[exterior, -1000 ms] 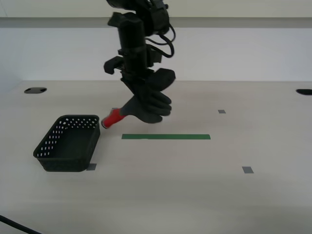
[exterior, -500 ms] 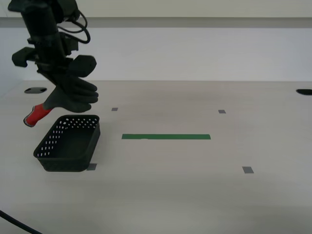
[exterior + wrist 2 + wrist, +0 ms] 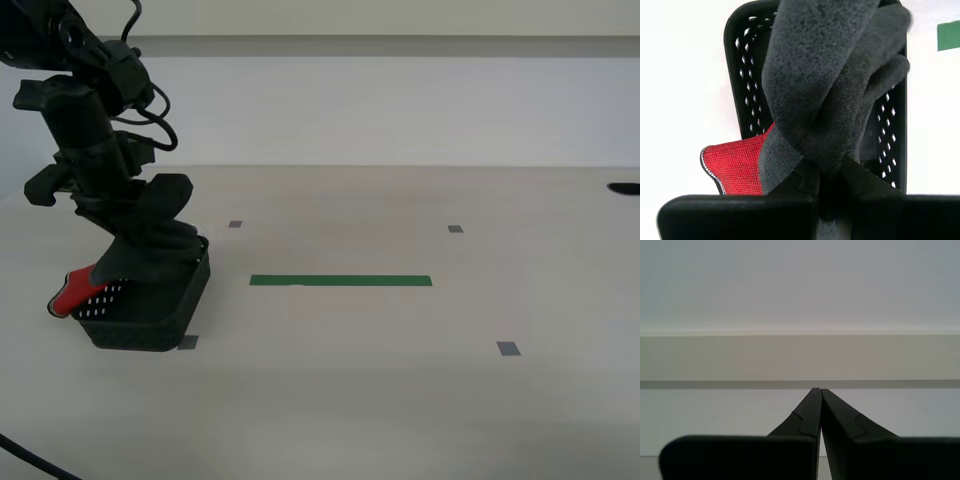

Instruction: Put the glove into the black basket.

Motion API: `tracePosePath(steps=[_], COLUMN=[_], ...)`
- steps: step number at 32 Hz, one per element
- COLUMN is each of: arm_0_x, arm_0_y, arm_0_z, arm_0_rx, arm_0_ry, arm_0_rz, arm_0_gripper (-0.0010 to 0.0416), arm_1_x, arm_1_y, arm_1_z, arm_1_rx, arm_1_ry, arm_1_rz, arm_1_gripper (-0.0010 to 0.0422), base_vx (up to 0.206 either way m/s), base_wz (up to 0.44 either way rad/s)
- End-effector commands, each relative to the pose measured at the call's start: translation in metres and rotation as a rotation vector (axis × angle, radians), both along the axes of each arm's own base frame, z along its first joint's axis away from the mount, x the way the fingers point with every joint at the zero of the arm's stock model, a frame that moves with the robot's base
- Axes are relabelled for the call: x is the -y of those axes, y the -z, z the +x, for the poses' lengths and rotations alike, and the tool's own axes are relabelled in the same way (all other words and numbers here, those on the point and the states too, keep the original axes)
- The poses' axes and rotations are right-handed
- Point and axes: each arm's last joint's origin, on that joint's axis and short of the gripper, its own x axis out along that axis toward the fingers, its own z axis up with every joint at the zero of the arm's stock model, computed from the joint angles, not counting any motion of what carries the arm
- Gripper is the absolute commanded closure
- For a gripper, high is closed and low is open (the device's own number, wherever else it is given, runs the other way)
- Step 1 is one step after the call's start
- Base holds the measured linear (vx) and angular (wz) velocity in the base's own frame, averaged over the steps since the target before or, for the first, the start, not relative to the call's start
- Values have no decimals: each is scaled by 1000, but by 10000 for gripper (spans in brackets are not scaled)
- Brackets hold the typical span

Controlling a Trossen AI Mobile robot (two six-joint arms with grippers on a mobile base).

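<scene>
My second gripper (image 3: 128, 225) is shut on the glove (image 3: 150, 250), holding it low over the black basket (image 3: 160, 318) at the exterior view's left. The dark grey fingers hang into the basket. The red cuff (image 3: 70, 292) sticks out past the basket's left rim. In the second wrist view the glove (image 3: 835, 95) fills the space in front of my second gripper (image 3: 827, 172), with the red cuff (image 3: 737, 165) to one side and the basket (image 3: 742, 85) beneath. My first gripper (image 3: 820, 392) is shut and empty, facing a pale wall; it does not show in the exterior view.
A green tape strip (image 3: 340, 281) lies on the light table right of the basket. Small grey tape squares (image 3: 508, 348) dot the table. Dark holes (image 3: 622, 188) sit at the far table edge. A cable crosses the near left corner.
My second gripper has come down with the glove from above the basket's far left side to low over it. The glove's fingers now reach into the basket.
</scene>
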Motion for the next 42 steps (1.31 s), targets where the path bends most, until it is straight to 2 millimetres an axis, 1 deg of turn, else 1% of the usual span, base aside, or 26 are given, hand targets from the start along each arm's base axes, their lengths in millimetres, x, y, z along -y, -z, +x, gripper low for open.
tracePosePath(steps=[1, 6, 8, 10, 11, 12, 14, 16, 17, 20, 21, 23, 27, 28, 30, 32, 33, 34, 35, 36, 39, 42], arm_0_x=[0, 0, 0, 0, 0, 0, 0, 0, 0, 0, 0, 0, 0, 0, 0, 0, 0, 0, 0, 0, 0, 0], arm_0_y=[-1, -1, -1, -1, -1, -1, -1, -1, -1, -1, -1, -1, -1, -1, -1, -1, -1, -1, -1, -1, -1, -1], arm_0_z=[0, 0, 0, 0, 0, 0, 0, 0, 0, 0, 0, 0, 0, 0, 0, 0, 0, 0, 0, 0, 0, 0], arm_0_rx=[6, 7, 6, 7, 7, 7, 6, 7, 7, 7, 6, 6, 7, 7, 7, 7, 7, 7, 6, 7, 7, 7], arm_0_ry=[0, 0, 1, 0, 0, 1, 0, 1, 0, 0, 0, 0, 1, 1, 0, 1, 1, 1, 0, 0, 1, 1], arm_0_rz=[0, 0, 0, 0, 0, 0, 0, 0, 0, 0, 0, 0, 0, 0, 0, 0, 0, 0, 0, 0, 0, 0], arm_0_gripper=[405, 405, 405, 405, 405, 405, 405, 405, 405, 405, 405, 405, 405, 405, 405, 405, 405, 405, 405, 405, 405, 405], arm_1_x=[0, 0, -1, -1, -1, -1, -1, 0, 1, 2, 3, 4, 5, 6, 6, 6, 6, 6, 6, 6, 6, 6], arm_1_y=[0, 0, 0, 1, 1, 1, -2, -5, -12, -25, -33, -42, -50, -52, -52, -53, -53, -53, -53, -53, -53, -53], arm_1_z=[0, -1, -2, -3, -4, -4, -2, -1, 3, 10, 14, 19, 25, 27, 27, 27, 27, 27, 27, 27, 27, 27], arm_1_rx=[1, -9, -16, -34, -42, -42, -44, -55, -71, -64, -50, -37, -36, -28, -27, -27, -28, -28, -29, -29, -29, -28], arm_1_ry=[5, 5, 4, 4, 4, 4, 4, 4, 4, 3, -2, -4, -5, -5, -5, -1, -1, 0, 7, 7, 7, 6], arm_1_rz=[-2, 0, 1, 5, 6, 6, 6, 8, 11, 10, 6, 3, 3, 2, 1, 2, 2, 2, 3, 3, 3, 3], arm_1_gripper=[412, 406, 393, 337, 279, 266, 213, 199, 183, 174, 174, 174, 179, 212, 238, 321, 356, 377, 420, 403, 413, 405], base_vx=[0, 0, 0, 0, 0, 0, 0, 0, 0, 0, 0, 0, 0, 0, 0, 0, 0, 0, 0, 0, 0, 0], base_wz=[0, 0, 0, 0, 0, 0, 0, 0, 0, 0, 0, 0, 0, 0, 0, 0, 0, 0, 0, 0, 0, 0])
